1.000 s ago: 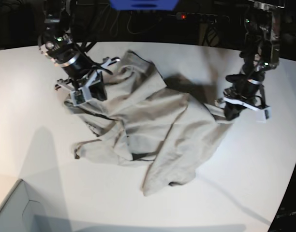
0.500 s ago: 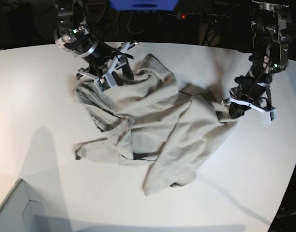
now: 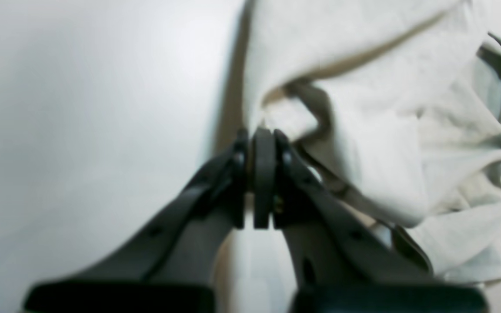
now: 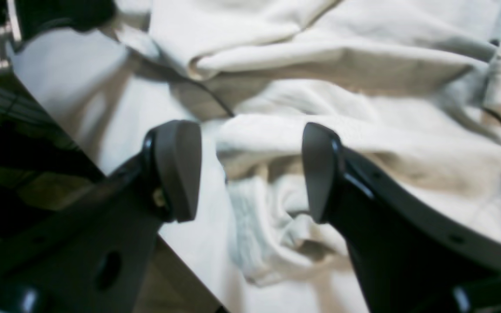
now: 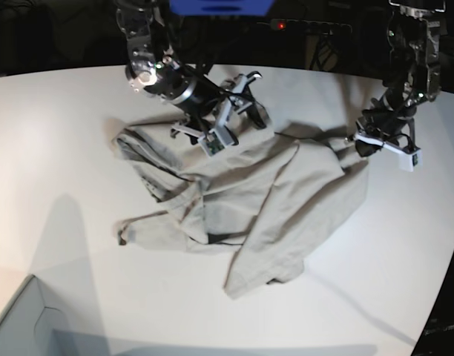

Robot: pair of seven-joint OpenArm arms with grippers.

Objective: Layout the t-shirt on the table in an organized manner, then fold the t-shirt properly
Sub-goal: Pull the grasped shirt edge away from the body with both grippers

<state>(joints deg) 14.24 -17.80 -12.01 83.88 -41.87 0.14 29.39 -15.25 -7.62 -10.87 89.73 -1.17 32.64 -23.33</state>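
Note:
The light grey-beige t-shirt (image 5: 242, 185) lies crumpled and partly spread on the white table (image 5: 56, 141). My left gripper (image 5: 363, 145), at the base view's right, is shut on the shirt's right edge; in the left wrist view the gripper (image 3: 262, 141) has its jaws pressed together at a cloth fold (image 3: 363, 143). My right gripper (image 5: 233, 124) is open over the shirt's far edge. In the right wrist view this gripper (image 4: 248, 169) has its jaws apart either side of a cloth ridge (image 4: 268, 130), not closed on it.
A pale box corner (image 5: 19, 319) sits at the near left. A blue object (image 5: 219, 6) and dark cables lie beyond the table's curved far edge. The table's right edge runs close to the left arm.
My right gripper has moved right along the shirt's far edge and now stands open. My left gripper has moved slightly farther away, and the shirt's right side is drawn out flatter.

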